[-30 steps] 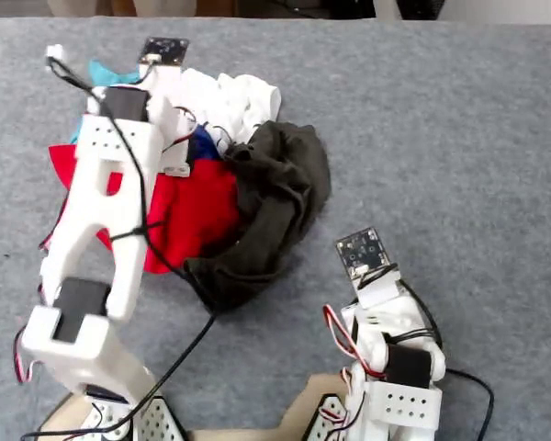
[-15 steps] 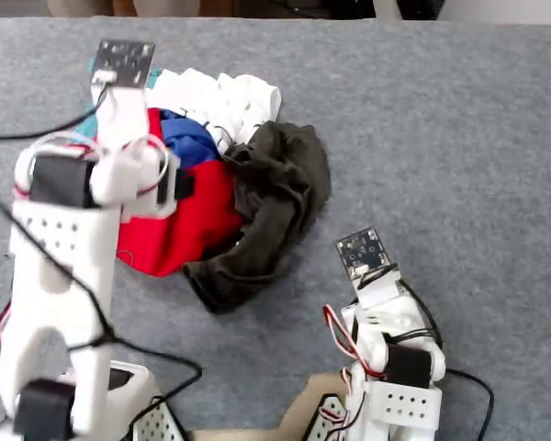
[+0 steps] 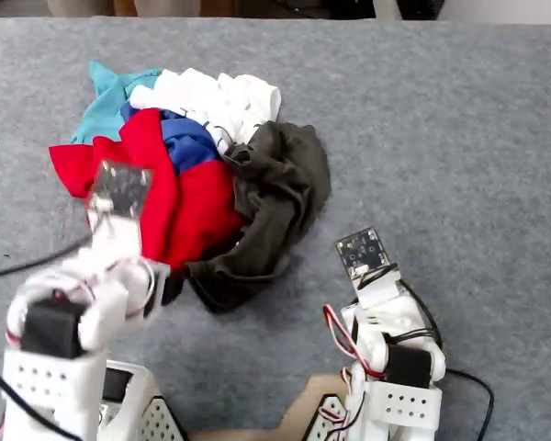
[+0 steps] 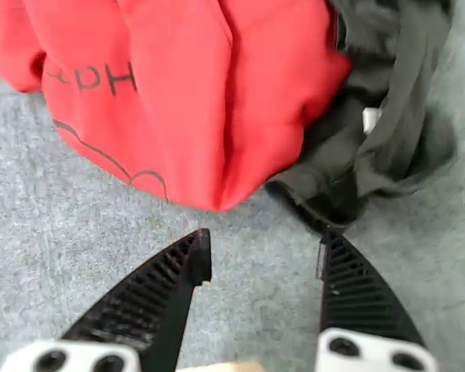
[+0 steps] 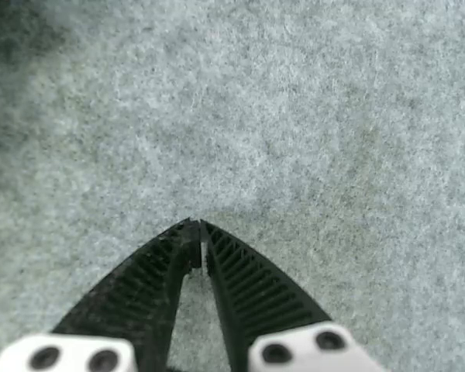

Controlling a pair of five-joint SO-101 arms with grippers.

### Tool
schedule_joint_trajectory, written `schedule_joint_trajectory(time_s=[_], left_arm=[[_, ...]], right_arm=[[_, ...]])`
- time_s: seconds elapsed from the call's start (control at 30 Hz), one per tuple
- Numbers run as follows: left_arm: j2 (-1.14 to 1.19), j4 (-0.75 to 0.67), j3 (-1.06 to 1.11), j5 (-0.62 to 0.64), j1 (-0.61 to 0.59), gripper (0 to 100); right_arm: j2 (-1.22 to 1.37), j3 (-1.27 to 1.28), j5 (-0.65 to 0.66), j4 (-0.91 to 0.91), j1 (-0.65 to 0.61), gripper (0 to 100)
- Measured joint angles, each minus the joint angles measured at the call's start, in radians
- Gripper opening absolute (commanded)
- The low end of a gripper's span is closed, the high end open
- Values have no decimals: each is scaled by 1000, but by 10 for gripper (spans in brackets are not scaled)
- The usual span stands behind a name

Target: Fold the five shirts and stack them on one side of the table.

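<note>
Five crumpled shirts lie in one heap on the grey table: a red shirt (image 3: 197, 207) at the front, a blue shirt (image 3: 188, 140) on top of it, a white shirt (image 3: 216, 96) and a teal shirt (image 3: 106, 96) behind, and a dark grey shirt (image 3: 280, 197) to the right. My left arm (image 3: 110, 266) stands at the near left of the heap. Its gripper (image 4: 265, 240) is open well above the table, short of the red shirt (image 4: 194, 93) and the dark grey shirt (image 4: 380, 132). My right gripper (image 5: 198, 229) is shut over bare table, and its arm (image 3: 376, 285) is folded back near the front edge.
Grey felt table (image 3: 441, 119) stretches free to the right of the heap and behind it. The two arm bases (image 3: 367, 404) and loose cables (image 3: 18, 266) sit along the front edge.
My left arm has drawn back from the far side of the heap to its near edge, uncovering the teal, blue and red shirts. The right arm has kept still.
</note>
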Motion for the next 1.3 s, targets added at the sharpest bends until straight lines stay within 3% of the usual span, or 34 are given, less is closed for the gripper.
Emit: schedule_joint_trajectory(time_s=[0.3, 0.7, 1.3], left_arm=[[-97, -98, 130, -15, -100, 233], [175, -98, -55, -15, -103, 233], [192, -104, -63, -15, -103, 233]], right_arm=[[0, 0, 0, 0, 0, 5], [0, 0, 0, 0, 0, 5], [0, 0, 0, 0, 0, 5]])
